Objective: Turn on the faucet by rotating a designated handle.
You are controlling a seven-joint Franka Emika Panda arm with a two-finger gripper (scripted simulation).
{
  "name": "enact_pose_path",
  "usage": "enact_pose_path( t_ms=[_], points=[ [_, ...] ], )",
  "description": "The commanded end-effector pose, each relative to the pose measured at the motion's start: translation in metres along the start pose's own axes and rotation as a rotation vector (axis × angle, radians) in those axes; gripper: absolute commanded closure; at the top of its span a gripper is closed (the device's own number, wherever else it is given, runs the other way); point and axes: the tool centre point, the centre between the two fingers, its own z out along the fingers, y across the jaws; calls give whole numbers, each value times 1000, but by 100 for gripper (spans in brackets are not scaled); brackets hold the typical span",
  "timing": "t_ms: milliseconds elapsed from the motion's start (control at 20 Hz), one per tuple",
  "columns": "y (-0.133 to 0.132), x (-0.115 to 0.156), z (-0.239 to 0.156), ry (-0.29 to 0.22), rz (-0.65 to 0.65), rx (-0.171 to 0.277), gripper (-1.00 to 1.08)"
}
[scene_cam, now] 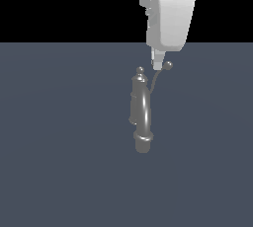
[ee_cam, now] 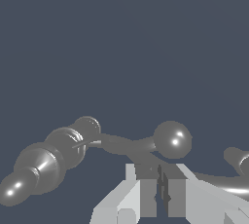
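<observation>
Flat slate-grey floor [scene_cam: 59,171], black backdrop; faucet [scene_cam: 142,117] standing alone.

A plain, matte, slate-grey surface [scene_cam: 59,171] fills the lower part of the exterior view and runs unbroken from one edge to the other. Its colour is even, with no markings, seams or texture. Above the surface, starting at its straight far edge, lies a flat black background [scene_cam: 64,6] that takes up roughly the upper quarter of that view. In the wrist view, the same slate-grey surface [ee_cam: 121,38] fills the whole backdrop, smooth and uniform, with only a faint change in shade across it.
</observation>
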Motion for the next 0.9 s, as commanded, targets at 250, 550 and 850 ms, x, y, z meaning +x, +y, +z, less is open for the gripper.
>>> enact_pose_path(
  t_ms=[250,550,850],
  points=[
    [-13,17,0,0,6,-1,108],
    [-29,38,1,0,12,-2,108],
    [-44,57,1,0,19,-3,108]
  ],
)
